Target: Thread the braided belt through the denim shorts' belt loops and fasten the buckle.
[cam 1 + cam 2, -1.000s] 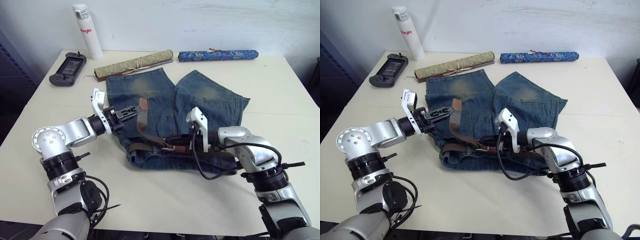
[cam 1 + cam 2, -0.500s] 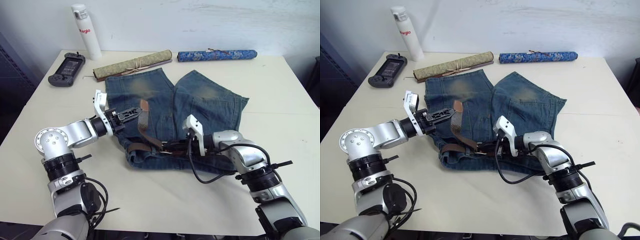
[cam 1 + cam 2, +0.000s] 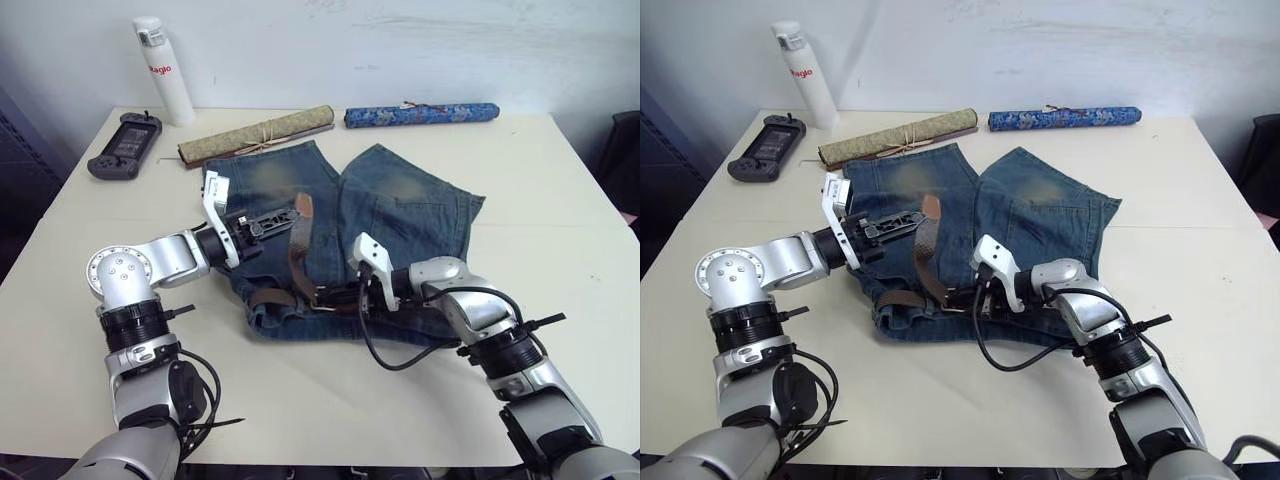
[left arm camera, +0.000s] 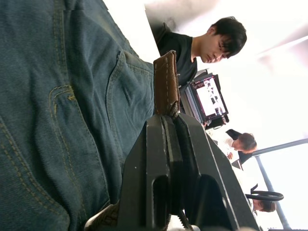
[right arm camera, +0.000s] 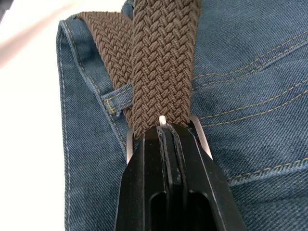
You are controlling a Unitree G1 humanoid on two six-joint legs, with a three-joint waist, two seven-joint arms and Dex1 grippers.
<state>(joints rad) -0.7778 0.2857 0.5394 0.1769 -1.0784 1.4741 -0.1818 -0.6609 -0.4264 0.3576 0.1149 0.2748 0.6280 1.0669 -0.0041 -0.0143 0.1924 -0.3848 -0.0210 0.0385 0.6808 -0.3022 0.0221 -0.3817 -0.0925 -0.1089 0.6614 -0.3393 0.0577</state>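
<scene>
I am working in what looks like an office or lab room. My left wrist view shows a person in a dark top bent over a laptop, with another person further off under bright ceiling light. The pale surface stands against a plain white wall, with a handheld game controller near its far left corner.

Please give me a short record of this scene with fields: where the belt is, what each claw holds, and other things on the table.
belt: braided belt lies on the denim shorts
left claw: left claw shut on the belt's tip end
right claw: right claw shut at the buckle
others: white bottle, black controller, two cloth rolls
</scene>
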